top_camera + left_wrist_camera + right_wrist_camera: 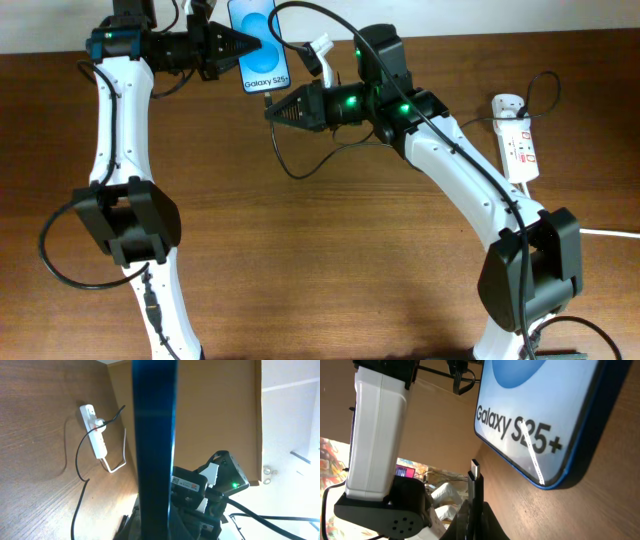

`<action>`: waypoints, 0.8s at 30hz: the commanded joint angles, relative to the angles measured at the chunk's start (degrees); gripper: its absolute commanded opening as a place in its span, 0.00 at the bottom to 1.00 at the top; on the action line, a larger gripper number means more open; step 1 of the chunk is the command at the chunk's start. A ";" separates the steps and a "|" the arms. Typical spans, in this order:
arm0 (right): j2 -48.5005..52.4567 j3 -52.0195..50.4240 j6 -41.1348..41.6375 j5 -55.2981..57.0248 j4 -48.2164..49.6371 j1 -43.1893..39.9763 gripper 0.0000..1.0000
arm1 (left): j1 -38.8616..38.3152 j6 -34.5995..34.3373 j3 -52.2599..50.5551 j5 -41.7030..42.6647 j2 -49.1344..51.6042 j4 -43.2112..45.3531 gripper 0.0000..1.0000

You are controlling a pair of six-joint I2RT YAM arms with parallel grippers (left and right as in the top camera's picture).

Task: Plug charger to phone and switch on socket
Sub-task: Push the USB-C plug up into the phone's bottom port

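Note:
The phone (259,45) is held up well above the table, its screen reading "Galaxy S25+". My left gripper (236,46) is shut on its left side. In the left wrist view the phone is a dark blue edge-on bar (155,445) between the fingers. My right gripper (276,110) is shut on the charger's connector (267,100), just below the phone's bottom edge. In the right wrist view the connector tip (475,471) sticks up from the shut jaws (476,505), a short gap from the phone's lower edge (545,420). The socket (515,137) lies at the right, with a black cable plugged in.
The charger cable (297,168) loops on the table below my right wrist. The socket also shows in the left wrist view (94,430), with its white cord. My left arm's white link (376,425) stands close to the left of the connector.

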 commanded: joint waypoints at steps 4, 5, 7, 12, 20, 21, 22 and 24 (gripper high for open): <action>0.81 -0.20 -0.15 1.64 -2.51 0.39 0.04 | 0.09 -0.46 1.03 3.15 -1.60 0.24 0.00; 0.81 -0.20 -0.15 1.62 -2.47 0.39 0.04 | 0.09 -0.44 1.03 3.13 -1.60 0.26 0.00; 0.81 -0.20 -0.13 1.62 -2.14 0.39 0.04 | 0.09 -0.42 1.03 3.15 -1.60 0.26 0.00; 0.85 -0.20 -0.11 1.70 -1.20 0.39 0.04 | -0.35 -0.44 1.03 3.15 -1.60 0.22 0.00; 0.85 -0.20 -0.15 2.56 -1.29 0.33 0.04 | -0.61 -0.42 1.03 3.15 -1.60 0.26 0.00; 0.85 -0.20 -0.15 2.56 -1.27 0.22 0.04 | -0.61 -0.39 1.03 3.15 -1.60 0.24 0.00; 0.85 -0.20 -0.15 2.56 -1.27 0.09 0.04 | -0.61 -0.39 1.03 3.15 -1.60 0.24 0.00; 0.85 -0.20 -0.15 2.54 -1.29 -0.35 0.04 | -0.61 -0.42 1.03 3.15 -1.60 0.24 0.00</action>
